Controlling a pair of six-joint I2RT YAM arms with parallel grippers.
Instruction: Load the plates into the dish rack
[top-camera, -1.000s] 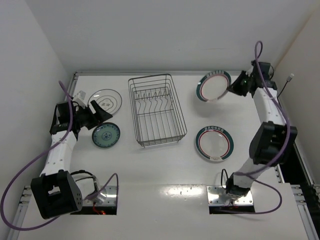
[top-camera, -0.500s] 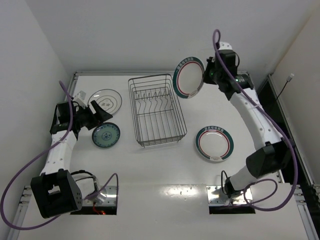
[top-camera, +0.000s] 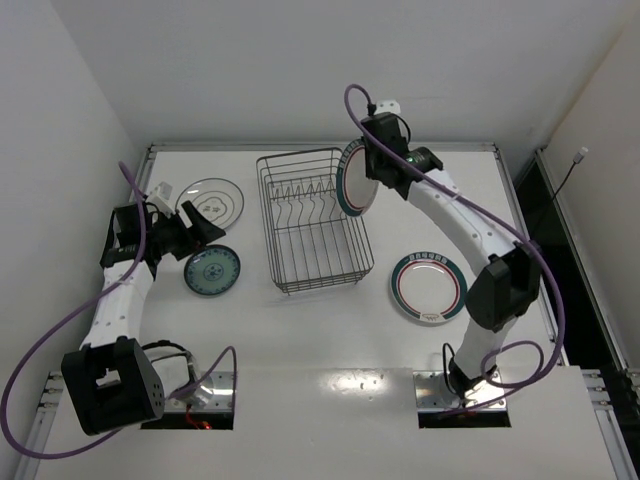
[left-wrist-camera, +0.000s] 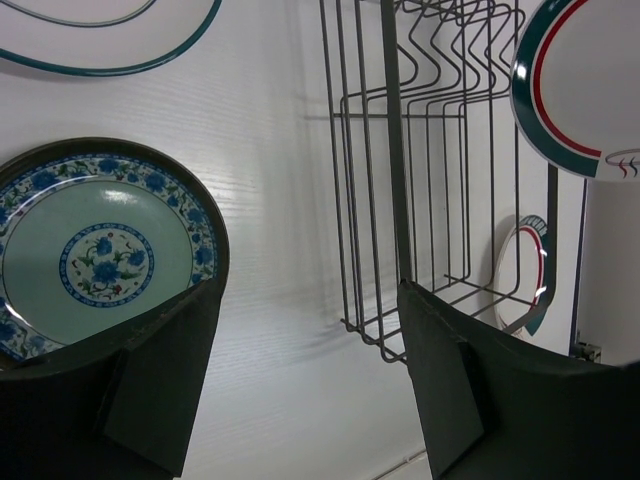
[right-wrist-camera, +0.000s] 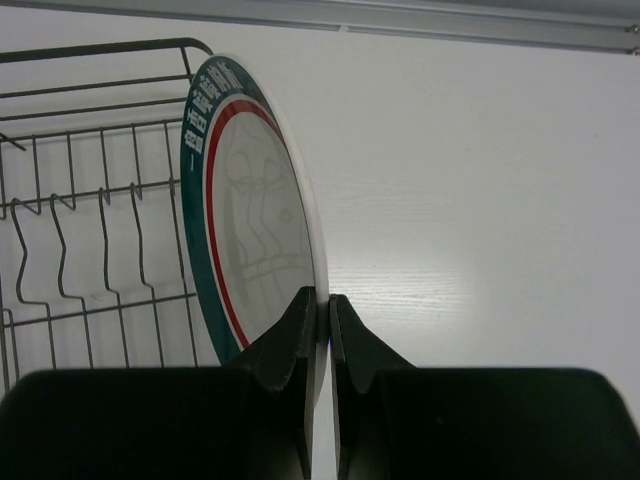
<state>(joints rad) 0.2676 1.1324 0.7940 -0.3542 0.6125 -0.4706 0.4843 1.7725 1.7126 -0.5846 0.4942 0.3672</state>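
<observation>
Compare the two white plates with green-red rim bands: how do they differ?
The held plate stands on edge; the other plate lies flat. The held plate is pinched by the right gripper at the dish rack's edge; the other plate rests free on the table. Both share the same banding.

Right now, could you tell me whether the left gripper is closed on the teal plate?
No, the left gripper has its fingers wide apart, and the teal plate lies flat on the table.

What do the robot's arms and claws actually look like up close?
Both arms are slim white tubes linked by chunky black joints; see the left arm and right arm. A purple cable loops loosely along each. The claws are black: the left claw has two flat, wedge-shaped fingers.
</observation>
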